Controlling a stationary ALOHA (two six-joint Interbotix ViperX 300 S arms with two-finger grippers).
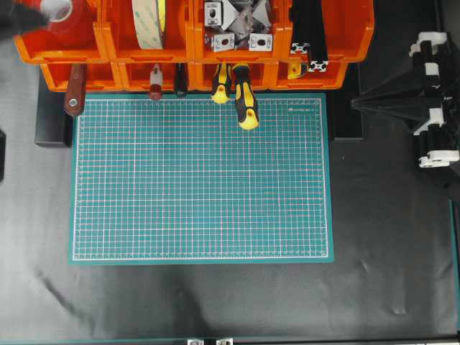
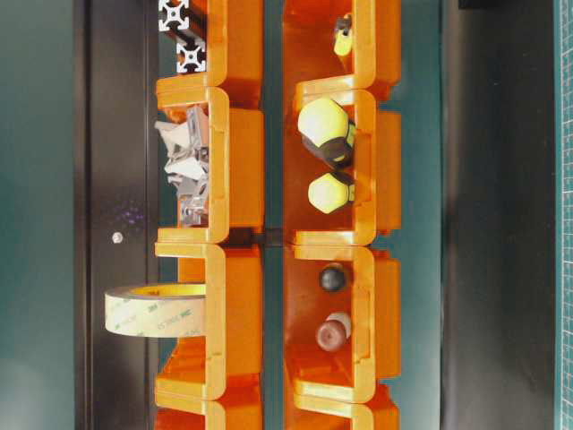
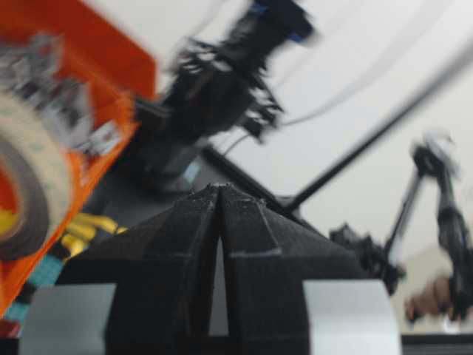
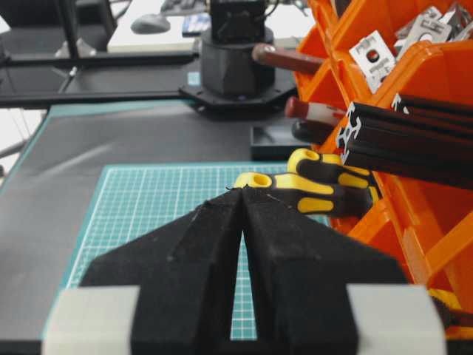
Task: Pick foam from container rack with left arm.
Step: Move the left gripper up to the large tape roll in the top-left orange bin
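Standing in an upper bin of the rack (image 1: 108,43), the foam (image 1: 149,21).
Both grippers, left (image 3: 220,194) and right (image 4: 242,198), have fingers pressed together, holding nothing.

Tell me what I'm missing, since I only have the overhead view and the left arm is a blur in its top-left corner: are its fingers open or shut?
Observer: Shut. In the left wrist view the left gripper has its fingers pressed together with nothing between them.
Operator: So the foam isn't held?
Observer: No. In that view the foam sits off to the left of the fingers, apart from them.
Operator: How does it sit in its bin?
Observer: The table-level view shows it standing on edge in an upper bin of the container rack, sticking out well past the bin's rim.
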